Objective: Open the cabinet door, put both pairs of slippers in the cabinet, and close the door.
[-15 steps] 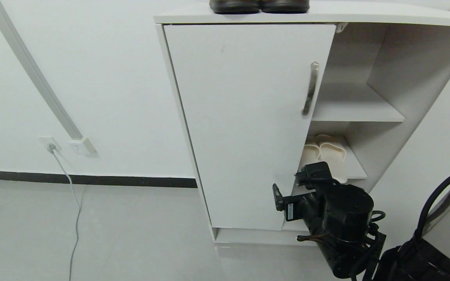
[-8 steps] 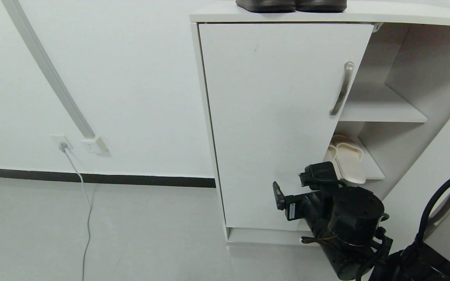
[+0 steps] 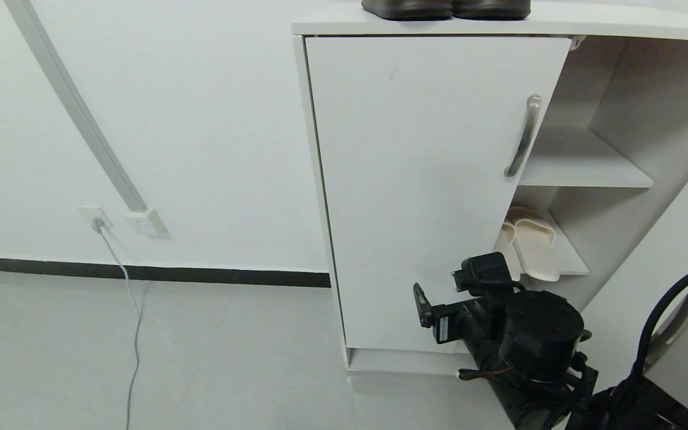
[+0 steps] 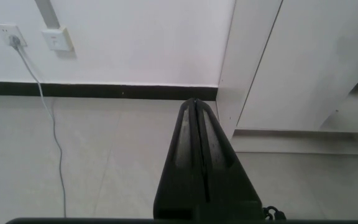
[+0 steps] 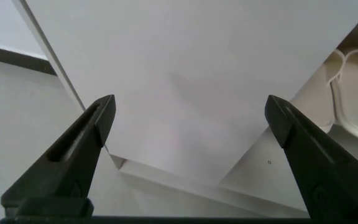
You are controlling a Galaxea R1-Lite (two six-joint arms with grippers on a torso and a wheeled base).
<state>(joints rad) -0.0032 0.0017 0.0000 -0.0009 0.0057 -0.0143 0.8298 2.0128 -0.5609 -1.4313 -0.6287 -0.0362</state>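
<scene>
The white cabinet (image 3: 559,27) has its door (image 3: 427,179) shut, with a metal handle (image 3: 523,136) on its right edge. A cream pair of slippers (image 3: 532,242) lies on the lower shelf inside and appears past the door's edge as the cream pair (image 5: 353,93). A dark pair (image 3: 445,7) sits on the cabinet's top. My right gripper (image 3: 448,286) is open just in front of the door's lower right part, and the door (image 5: 191,74) spans the gap of my right gripper (image 5: 190,106). My left gripper (image 4: 195,106) is shut and empty above the floor near the cabinet's lower left corner.
An upper shelf (image 3: 583,173) inside the cabinet is bare. A wall socket (image 3: 94,218) with a grey cable (image 3: 132,334) trailing onto the floor is to the left. Open grey floor (image 3: 141,370) lies left of the cabinet.
The head view shifted, so the cabinet now sits further right in the picture. My right gripper stays by the door's lower part.
</scene>
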